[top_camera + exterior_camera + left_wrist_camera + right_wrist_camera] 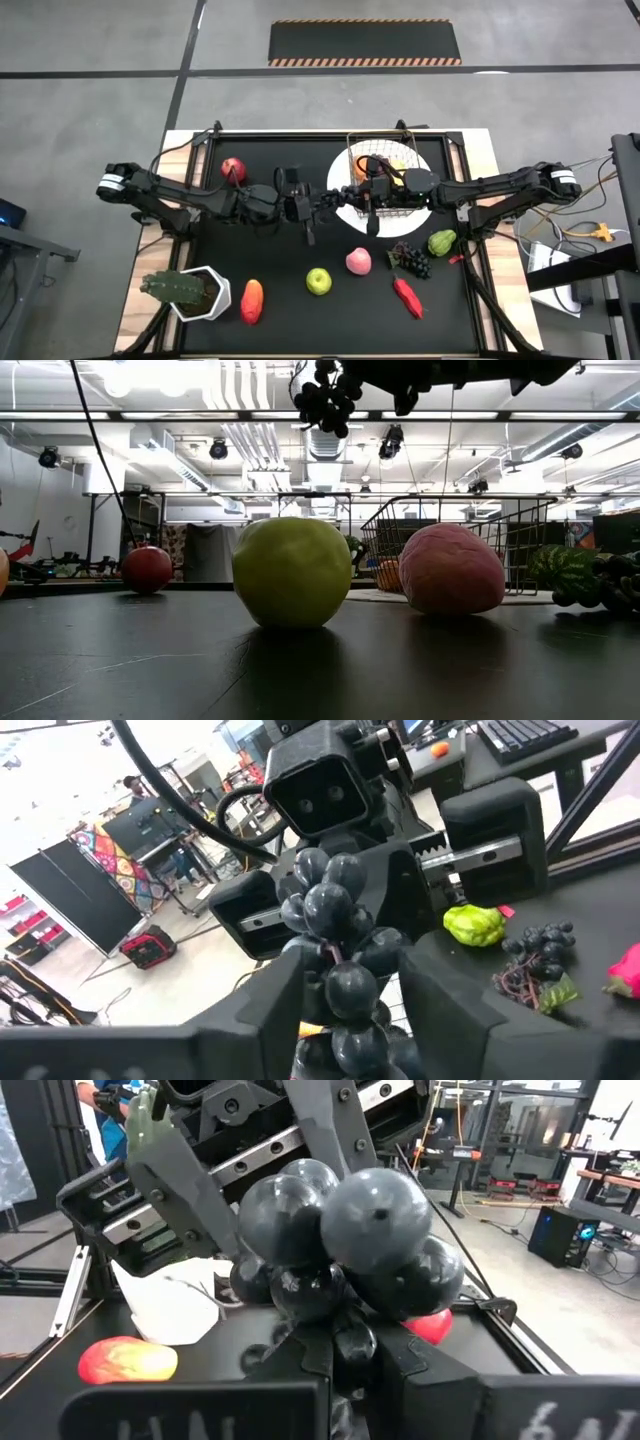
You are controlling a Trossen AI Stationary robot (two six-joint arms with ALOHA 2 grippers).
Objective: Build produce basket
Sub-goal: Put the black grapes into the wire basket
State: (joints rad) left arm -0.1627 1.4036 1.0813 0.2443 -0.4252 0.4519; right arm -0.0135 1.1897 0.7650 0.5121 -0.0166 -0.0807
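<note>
Right gripper (340, 1342) clenched on grapes (340, 1240), mid-air over tabletop centre, beside basket (385, 170) at far edge. My left gripper (345, 995) loosening round same bunch: handover, so right arm can reach basket. Second grapes (410, 260) wait near right edge.

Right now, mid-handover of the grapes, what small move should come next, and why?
Probably draw the left claw straight back: the right claw is shut on the dark grapes, while the left's fingers stand apart either side of them.
</note>
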